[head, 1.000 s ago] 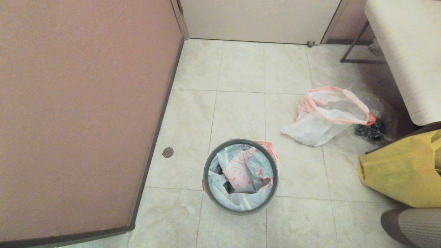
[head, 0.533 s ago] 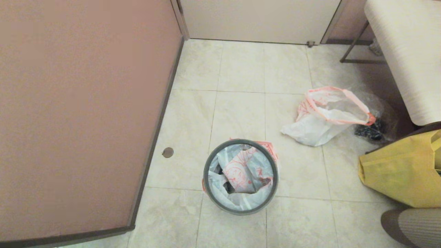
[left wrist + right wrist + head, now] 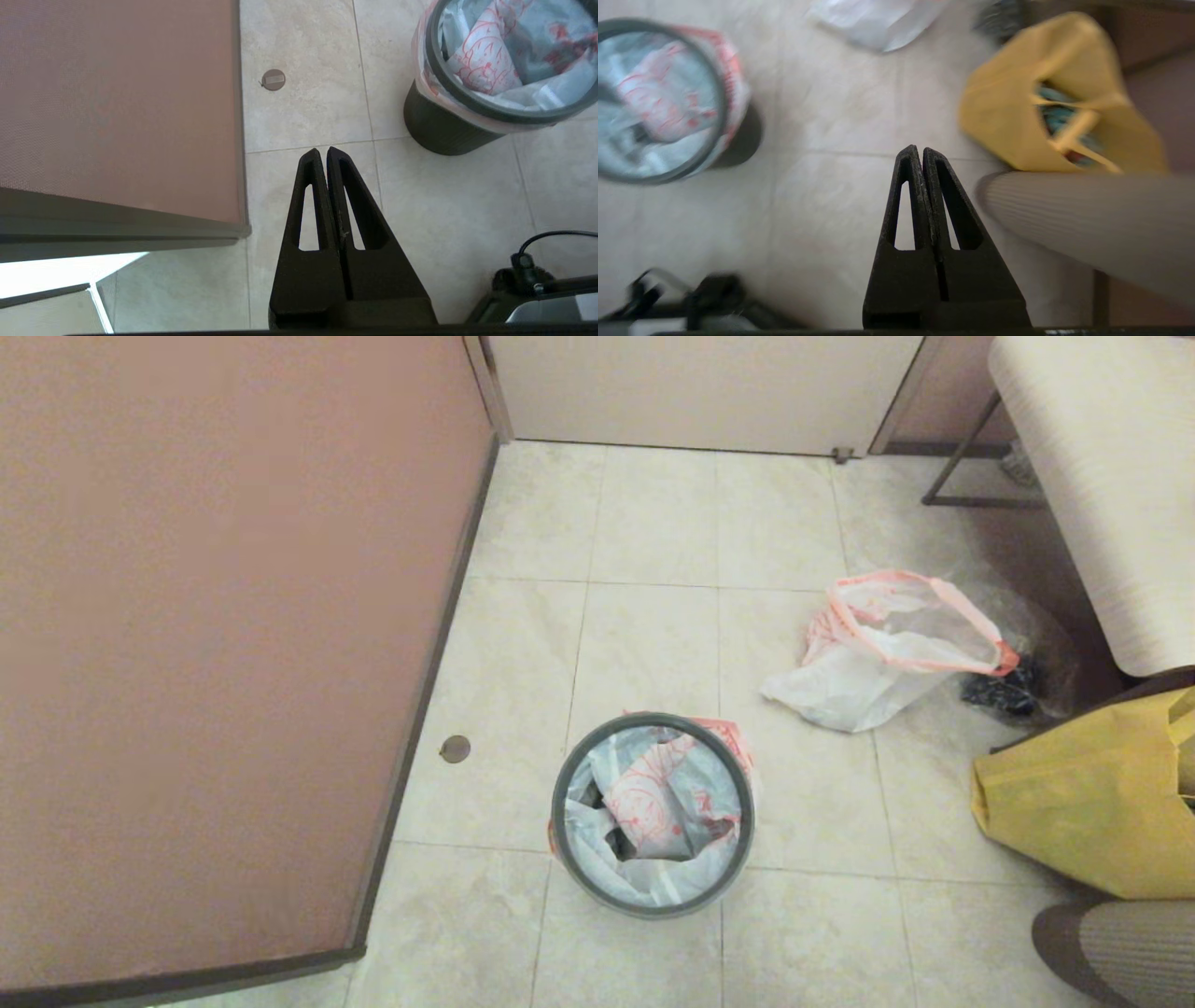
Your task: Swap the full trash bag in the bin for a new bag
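The full trash bag (image 3: 653,803) sits inside the bin (image 3: 571,859), low and just right of centre in the head view, its pink-red rim folded over the bin's edge and pinned under the grey hoop (image 3: 558,803). Expect thin, slippery film that is soft and crumples easily; it will probably tear if you pinch only a single layer. You will likely need to lift the hoop off first, then gather a bunch of rim film to pull.

The new bag (image 3: 868,663) lies limp on the floor tiles in the right middle of the frame, mouth gaping. It looks almost weightless, so take it by the rim.

Your left gripper (image 3: 322,151) is clenched, holding nothing, above bare tile near the bin. Your right gripper (image 3: 919,149) is likewise pressed together and empty, over tile between the bin and the yellow bag (image 3: 1017,107).
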